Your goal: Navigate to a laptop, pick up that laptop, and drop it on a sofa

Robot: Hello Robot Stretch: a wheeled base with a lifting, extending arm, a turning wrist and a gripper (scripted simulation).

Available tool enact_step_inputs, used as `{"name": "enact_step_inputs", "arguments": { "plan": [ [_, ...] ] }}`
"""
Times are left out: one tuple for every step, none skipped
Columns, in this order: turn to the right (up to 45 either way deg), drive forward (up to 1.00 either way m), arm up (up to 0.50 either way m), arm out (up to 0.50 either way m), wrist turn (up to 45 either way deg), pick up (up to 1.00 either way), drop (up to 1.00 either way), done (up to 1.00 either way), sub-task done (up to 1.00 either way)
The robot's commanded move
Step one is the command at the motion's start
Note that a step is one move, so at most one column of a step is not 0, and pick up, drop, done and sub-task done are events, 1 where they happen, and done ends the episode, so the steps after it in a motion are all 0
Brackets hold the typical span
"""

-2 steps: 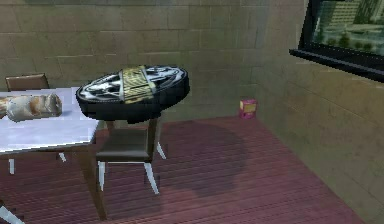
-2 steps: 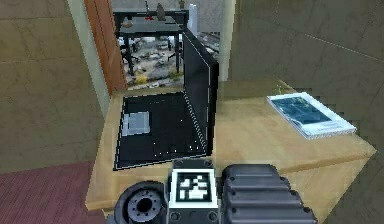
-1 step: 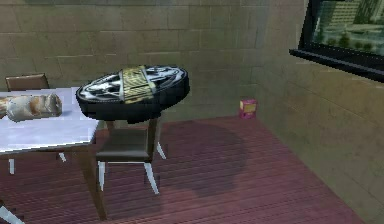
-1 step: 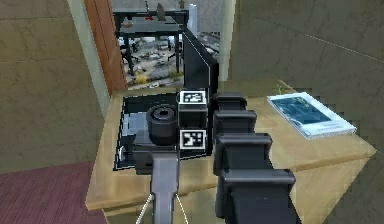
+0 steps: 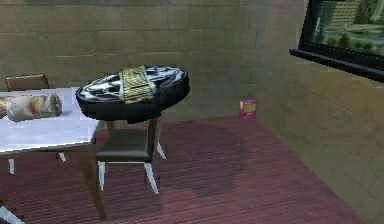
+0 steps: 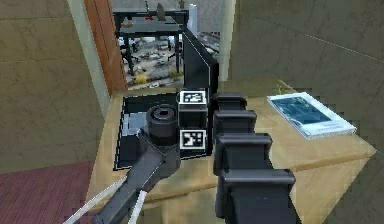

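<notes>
Arm side view, nearest first: the dark square-sectioned arm [image 6: 245,165] reaches out over a pale wooden bench [image 6: 310,155]. At its end the pincer [image 6: 110,205] angles toward the view's lower left. Whether its fingers are spread or pressed together cannot be told. Nor can I tell whether it holds anything, because the black open laptop [image 6: 133,115] lies on the bench right behind it. The laptop's base sits flat near the bench's left edge, and its dark screen stands upright close to the arm's tip.

The main risk, as I judge it, is a shallow hold on that thin base. A lift could then tip the laptop, swing its hinged screen, or let it slide off the near edge to the floor. A careless sweep of the arm could also knock the screen. It could equally shove the blue-and-white flat book [image 6: 310,112], which lies farther right on the same wood. Beyond the bench, a brown-framed doorway [image 6: 103,45] opens onto a cluttered room.

In the forward view a white-topped bench [image 5: 60,130] and a wooden chair with a grey seat [image 5: 128,148] stand close ahead. A black round object with a yellowish band [image 5: 133,88] sits above the chair. Turning away with the arm extended could clip any of these. A small red-and-yellow box [image 5: 247,108] lies by the far brick wall.
</notes>
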Motion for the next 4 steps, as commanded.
{"name": "enact_step_inputs", "arguments": {
  "plan": [
    [0.0,0.0,0.0,0.0,45.0,0.0,0.0,0.0,0.0],
    [0.0,0.0,0.0,0.0,45.0,0.0,0.0,0.0,0.0],
    [0.0,0.0,0.0,0.0,9.0,0.0,0.0,0.0,0.0],
    [0.0,0.0,-0.1,0.0,0.0,0.0,0.0,0.0,0.0]
  ]
}}
